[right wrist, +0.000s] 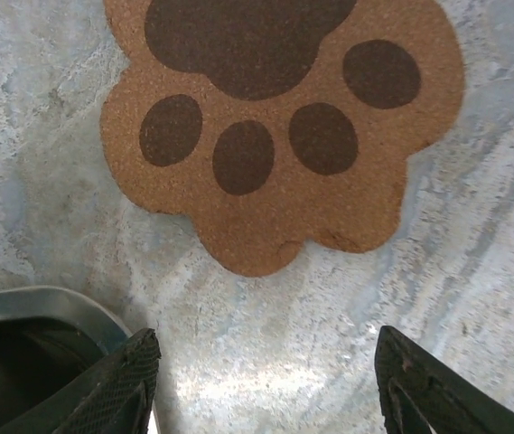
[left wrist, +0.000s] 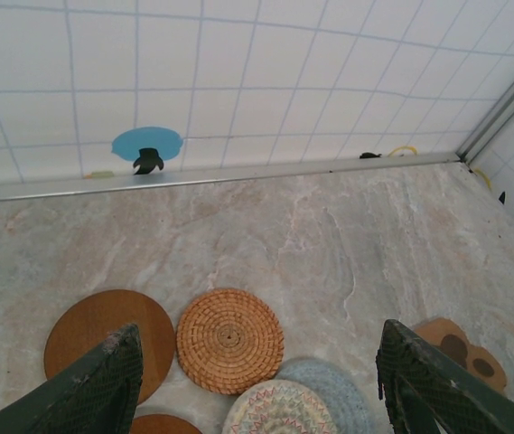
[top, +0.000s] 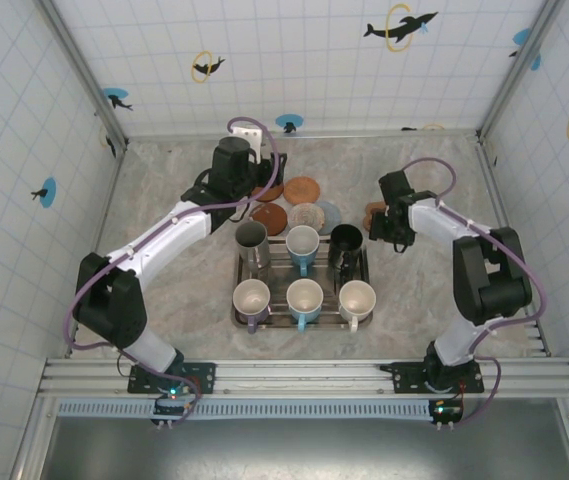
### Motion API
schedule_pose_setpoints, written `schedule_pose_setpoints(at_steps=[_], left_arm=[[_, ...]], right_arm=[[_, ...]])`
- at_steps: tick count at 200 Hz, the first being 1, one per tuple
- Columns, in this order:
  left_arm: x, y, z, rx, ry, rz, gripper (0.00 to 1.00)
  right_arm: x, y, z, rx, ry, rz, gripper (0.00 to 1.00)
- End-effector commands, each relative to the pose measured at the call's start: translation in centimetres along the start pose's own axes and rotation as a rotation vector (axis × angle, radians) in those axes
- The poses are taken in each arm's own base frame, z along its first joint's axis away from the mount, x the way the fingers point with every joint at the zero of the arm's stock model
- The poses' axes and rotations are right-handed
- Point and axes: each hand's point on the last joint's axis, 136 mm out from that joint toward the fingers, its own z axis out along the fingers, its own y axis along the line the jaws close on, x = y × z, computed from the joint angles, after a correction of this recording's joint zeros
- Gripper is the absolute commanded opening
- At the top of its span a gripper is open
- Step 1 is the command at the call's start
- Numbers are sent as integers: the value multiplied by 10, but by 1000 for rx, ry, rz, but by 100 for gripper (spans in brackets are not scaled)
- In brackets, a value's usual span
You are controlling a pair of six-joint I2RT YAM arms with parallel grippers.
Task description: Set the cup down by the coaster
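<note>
Six cups stand in a metal tray (top: pixel 274 322): a steel cup (top: pixel 252 240), a blue cup (top: pixel 302 243) and a black cup (top: pixel 345 242) in the back row, three pale ones in front. A cork paw-print coaster (top: pixel 374 213) (right wrist: pixel 279 117) lies just behind the tray's right corner. My right gripper (top: pixel 392 228) (right wrist: pixel 261 380) hovers low over bare table right next to that coaster, jaws open and holding nothing. My left gripper (top: pixel 249 190) (left wrist: pixel 257 380) is open over the coaster group, also holding nothing.
Behind the tray lie a woven round coaster (left wrist: pixel 229 339), a brown wooden one (left wrist: pixel 103 334), a zigzag-patterned one (left wrist: pixel 279 409) and a blue-grey one (left wrist: pixel 333 389). The tray's corner (right wrist: pixel 49 303) shows beside my right gripper's left finger. Tiled walls enclose the table.
</note>
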Motion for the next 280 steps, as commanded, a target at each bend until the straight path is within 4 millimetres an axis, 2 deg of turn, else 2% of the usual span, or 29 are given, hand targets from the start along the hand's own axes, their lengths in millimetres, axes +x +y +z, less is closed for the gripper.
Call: schedule_pose_setpoints(at_steps=[1,56,91,143,239,280], left_arm=[[-3,-2,-11,-4,-9,12,69],[0,-1,-8,-11,1,15,69],[2,0,-5,-17,9,16,69],[3,2,-3,-28,17,22,69],[5,7,1,-57,32,32,69],[11,23,6,-154,70,27,69]], right_arm=[[3,1,15,-28,27,25,64],[-1,-1,30,-31,50,41,60],[-5,-1,37,-37,58,45,49],[-13,-1,47,-50,64,69,39],[-35,-6,56,-70,47,139,36],[-45,-11,57,-77,36,170,37]])
